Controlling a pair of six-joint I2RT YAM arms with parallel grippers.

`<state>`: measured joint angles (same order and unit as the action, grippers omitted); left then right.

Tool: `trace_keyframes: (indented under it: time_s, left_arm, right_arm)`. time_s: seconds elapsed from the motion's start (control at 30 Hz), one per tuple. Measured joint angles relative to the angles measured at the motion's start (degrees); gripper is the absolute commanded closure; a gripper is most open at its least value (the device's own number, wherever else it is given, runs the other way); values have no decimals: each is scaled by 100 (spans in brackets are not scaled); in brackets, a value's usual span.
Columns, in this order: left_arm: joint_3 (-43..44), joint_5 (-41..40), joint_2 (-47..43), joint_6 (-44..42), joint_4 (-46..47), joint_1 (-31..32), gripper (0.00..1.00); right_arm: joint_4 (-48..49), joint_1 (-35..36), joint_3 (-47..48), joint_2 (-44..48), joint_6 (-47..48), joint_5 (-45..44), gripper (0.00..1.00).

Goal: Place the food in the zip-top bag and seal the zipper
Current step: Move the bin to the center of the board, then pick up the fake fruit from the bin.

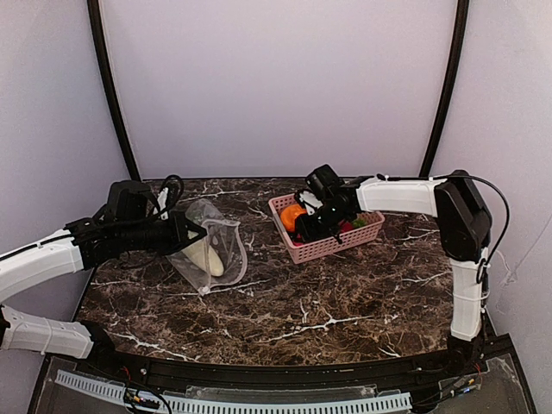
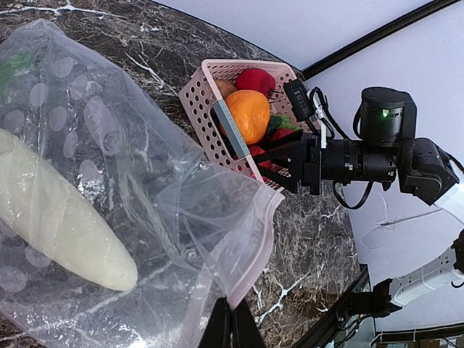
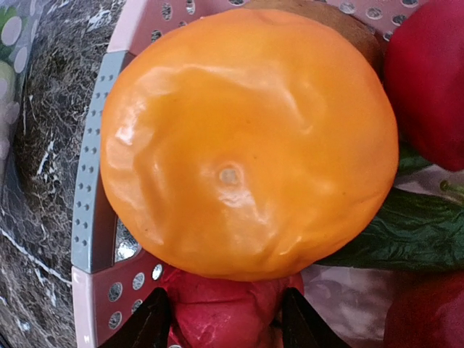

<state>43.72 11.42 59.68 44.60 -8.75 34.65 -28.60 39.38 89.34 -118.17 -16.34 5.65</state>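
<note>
Dark marble-patterned desk (image 1: 345, 302) fills the space between plain pale walls (image 1: 276, 86), with one arm reaching in from each side.

On the left, the zip-top bag (image 1: 211, 241) lies on the desk, clear and dotted with white. The long cream-white vegetable (image 2: 58, 225) is inside it. The left end effector (image 2: 232, 326) has its fingers pressed together on the bag's edge, pinching the film next to the pinkish zipper (image 2: 255, 235), which runs along the open mouth. That mouth faces the pink basket (image 1: 323, 248), which sits well apart to the right and holds the rest of the food.

The right end effector (image 3: 226, 322) reaches down into the basket. The orange fruit (image 3: 246, 138) fills most of its wrist view and sits just above the fingers (image 3: 148, 322). The fingers stand apart, one on each side of a red tomato (image 3: 225, 301) lying under the orange fruit. From here I cannot tell whether they are pressing it. A green leafy piece (image 3: 413, 232) lies to the right of the orange, and another red piece (image 3: 428, 80) lies above the leaf.
</note>
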Motion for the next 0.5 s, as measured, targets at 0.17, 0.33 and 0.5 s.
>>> trace_keyframes:
  time_s: [0.17,0.33,0.5]
  left_arm:
    - [4,0,2,-2,0,0,99]
    - [4,0,2,-2,0,0,99]
    - [4,0,2,-2,0,0,99]
  right_arm:
    - [-4,0,4,26,-46,15,56]
    - [-149,0,0,151,-50,-13,56]
    - [-232,0,0,501,-70,-103,55]
